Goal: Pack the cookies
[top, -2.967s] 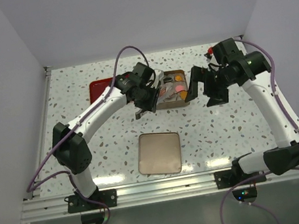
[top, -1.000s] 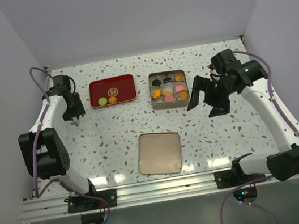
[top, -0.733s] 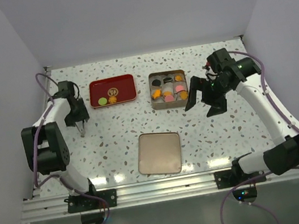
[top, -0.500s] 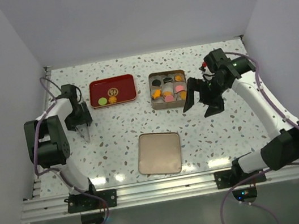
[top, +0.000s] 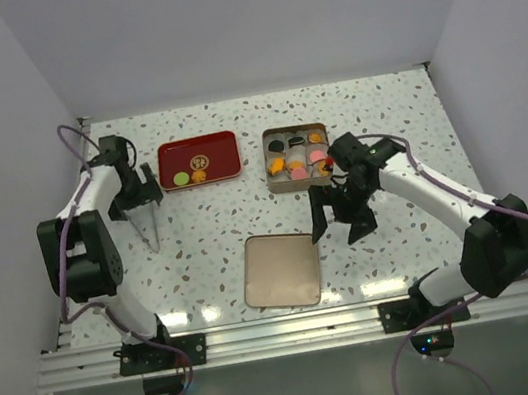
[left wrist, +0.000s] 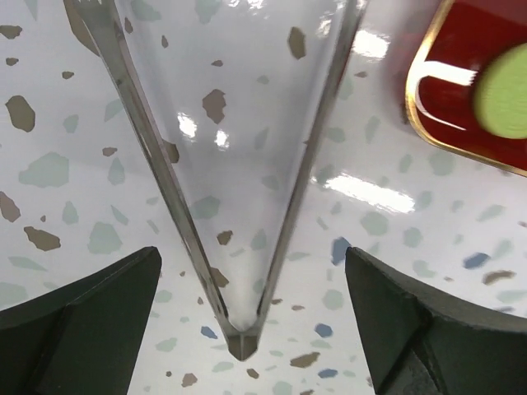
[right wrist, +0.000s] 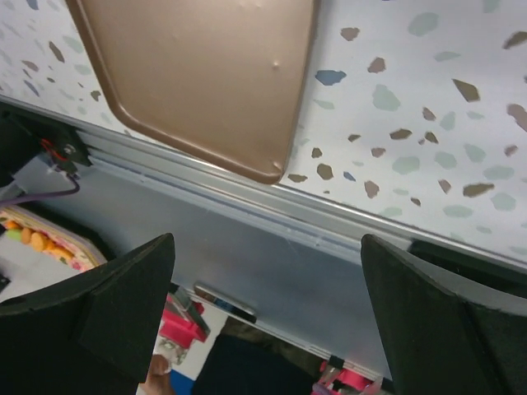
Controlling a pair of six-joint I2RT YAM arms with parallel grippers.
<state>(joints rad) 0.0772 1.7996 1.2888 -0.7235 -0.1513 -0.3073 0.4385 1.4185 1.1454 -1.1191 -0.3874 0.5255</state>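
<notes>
The cookies (top: 296,160) in orange, pink and black fill a gold tin (top: 273,185) at centre back. A green cookie (top: 181,179) and an orange one lie on the red tray (top: 215,145); the green cookie (left wrist: 504,102) also shows in the left wrist view. My left gripper (top: 138,199) hangs open over metal tongs (top: 149,229) lying flat on the table. The tongs (left wrist: 165,173) lie between my fingers without touching them, so the left gripper (left wrist: 251,251) is empty. My right gripper (top: 340,224) is open and empty, just right of the gold lid (top: 281,271).
The lid (right wrist: 198,74) lies flat near the table's front edge, and the aluminium rail (right wrist: 346,239) runs just beyond it. White walls close the table on the left, back and right. The red tray (left wrist: 461,58) sits just right of the tongs.
My left gripper opened and let go of the tongs, which now lie on the table. My right arm swung forward and left, from beside the tin to beside the lid.
</notes>
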